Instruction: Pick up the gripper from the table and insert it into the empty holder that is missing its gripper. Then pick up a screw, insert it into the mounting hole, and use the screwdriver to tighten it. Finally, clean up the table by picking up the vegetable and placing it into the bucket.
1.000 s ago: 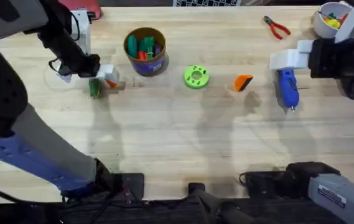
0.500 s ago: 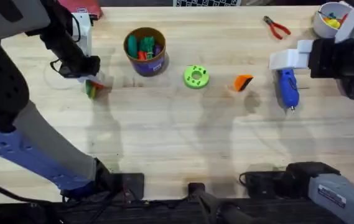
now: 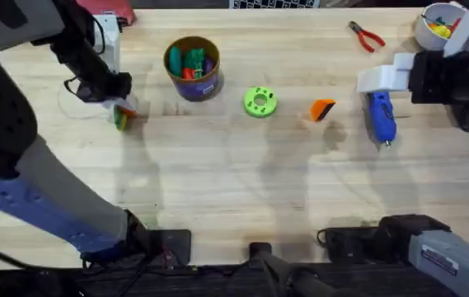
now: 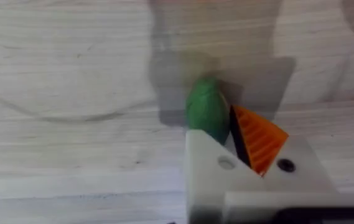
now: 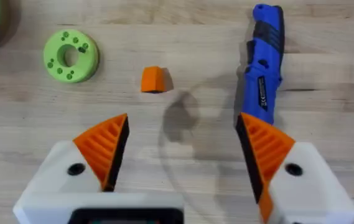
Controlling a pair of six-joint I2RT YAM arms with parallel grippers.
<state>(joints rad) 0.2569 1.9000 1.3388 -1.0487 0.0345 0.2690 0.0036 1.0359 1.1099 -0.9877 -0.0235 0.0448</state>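
The dark green vegetable (image 3: 120, 119) is at the table's left, and my left gripper (image 3: 124, 109) is shut on it. In the left wrist view the vegetable (image 4: 206, 114) is pinched between an orange ribbed pad (image 4: 259, 138) and a white block without a wedge, the empty holder (image 4: 209, 163). The loose orange gripper (image 3: 323, 109) lies right of centre, also seen as the gripper (image 5: 153, 79) ahead of my open right gripper (image 5: 183, 143). My right gripper (image 3: 386, 78) hovers over the blue screwdriver (image 3: 380, 117). The bucket (image 3: 193, 66) stands at the back left, holding green and red pieces.
A bright green disc with holes (image 3: 260, 101) lies between the bucket and the loose orange gripper. Red-handled pliers (image 3: 366, 35) and a white bowl (image 3: 434, 25) sit at the back right. A red and white object (image 3: 110, 25) stands at the back left.
My left gripper shut on the vegetable. The right arm has not moved.
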